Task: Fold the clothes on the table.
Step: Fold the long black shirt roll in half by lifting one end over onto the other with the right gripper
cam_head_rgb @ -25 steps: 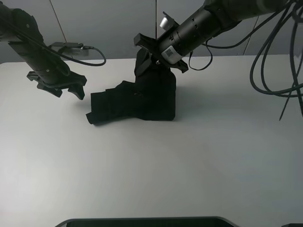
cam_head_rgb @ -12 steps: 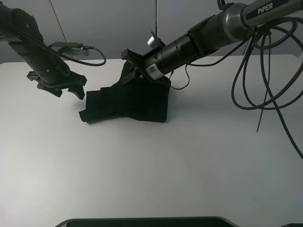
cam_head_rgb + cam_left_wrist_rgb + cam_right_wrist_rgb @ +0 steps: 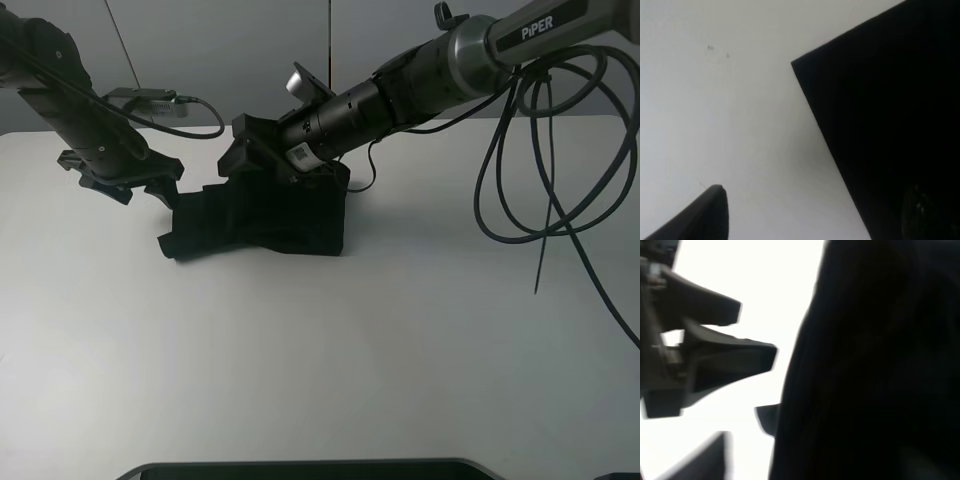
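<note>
Black cotton, the T-shirt (image 3: 265, 215) sat bunched on the white table (image 3: 320, 350), and my right gripper (image 3: 250, 158) was pinching its top edge, clamped on the fabric. Just past the shirt's far end my left gripper (image 3: 160, 192) hung with fingers spread wide, holding nothing, close beside the cloth.

Even overhead light; blurred, overexposed wrist views.
</note>
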